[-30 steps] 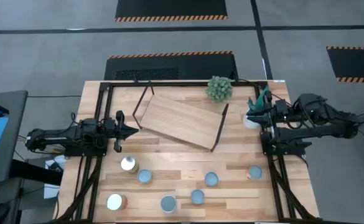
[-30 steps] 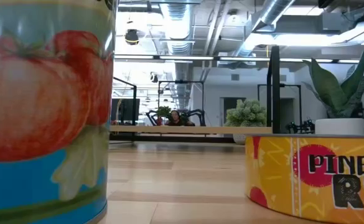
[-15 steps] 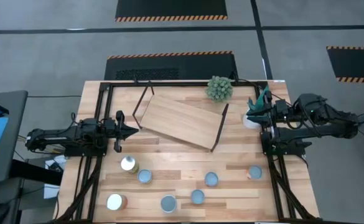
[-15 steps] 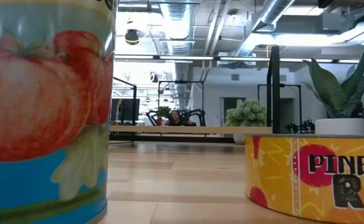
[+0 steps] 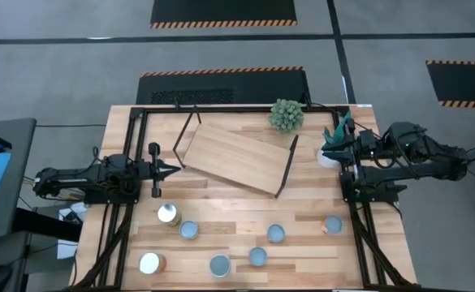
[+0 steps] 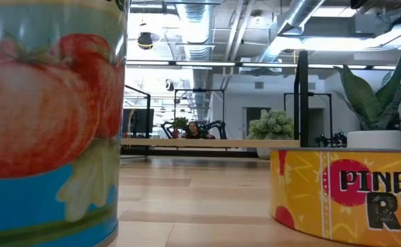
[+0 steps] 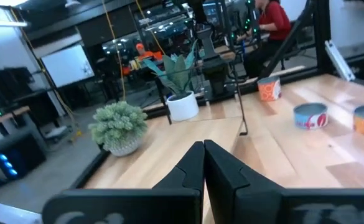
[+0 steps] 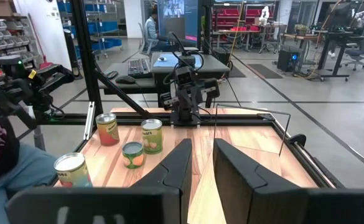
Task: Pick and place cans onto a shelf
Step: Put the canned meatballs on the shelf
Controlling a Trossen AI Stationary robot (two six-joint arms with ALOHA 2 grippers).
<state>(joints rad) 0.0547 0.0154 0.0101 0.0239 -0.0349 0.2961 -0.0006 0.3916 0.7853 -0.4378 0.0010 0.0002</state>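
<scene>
My left gripper sits with its fingers pressed together at the table's left edge, so before I reach for the nearest of the cans, just toward the near edge from it, I should spread the fingers and come down square over the lid, since a short round can would probably slip from a skewed pinch. The shelf stands bare and skewed mid-table with seven cans strewn along the near side, while my right gripper, fingers a little apart and empty, waits at the right edge beside the white plant pot. The plank tabletop also carries a bushy green plant, and beyond it lies a workshop with a person at a bench.
</scene>
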